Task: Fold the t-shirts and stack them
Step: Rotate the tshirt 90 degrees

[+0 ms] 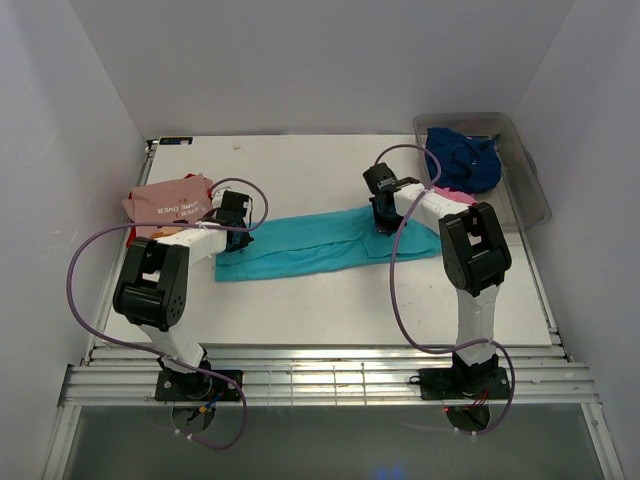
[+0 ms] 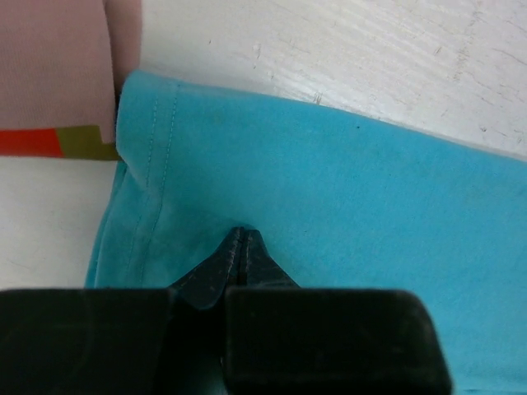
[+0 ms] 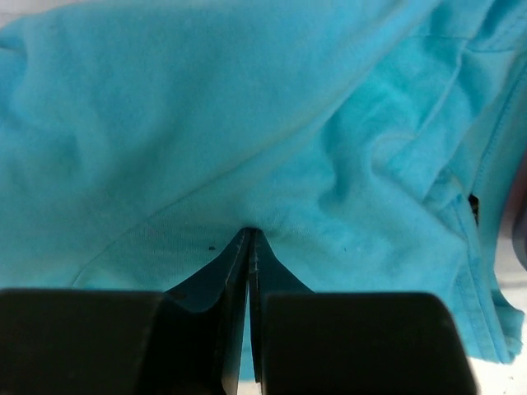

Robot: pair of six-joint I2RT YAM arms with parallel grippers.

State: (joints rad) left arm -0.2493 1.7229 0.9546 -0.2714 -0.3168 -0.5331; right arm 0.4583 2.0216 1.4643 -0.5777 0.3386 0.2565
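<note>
The turquoise t-shirt (image 1: 310, 243) lies as a long folded strip across the middle of the table. My left gripper (image 1: 235, 238) is at its left end. In the left wrist view its jaws are shut, with the tips (image 2: 241, 236) pressed into the turquoise t-shirt (image 2: 346, 181) just inside the hem. My right gripper (image 1: 383, 222) is at the strip's right end, shut, and the turquoise t-shirt (image 3: 247, 107) puckers at its tips (image 3: 249, 234). The salmon-pink t-shirt (image 1: 168, 201) with white lettering lies at the left. A red cloth edge (image 1: 133, 235) shows under it.
A clear grey tub (image 1: 530, 185) stands at the back right and holds a navy t-shirt (image 1: 462, 158). A bright pink cloth (image 1: 452, 192) shows in the tub. The salmon-pink t-shirt (image 2: 58, 66) nearly touches the turquoise hem. The white table (image 1: 300, 160) shows behind the strip.
</note>
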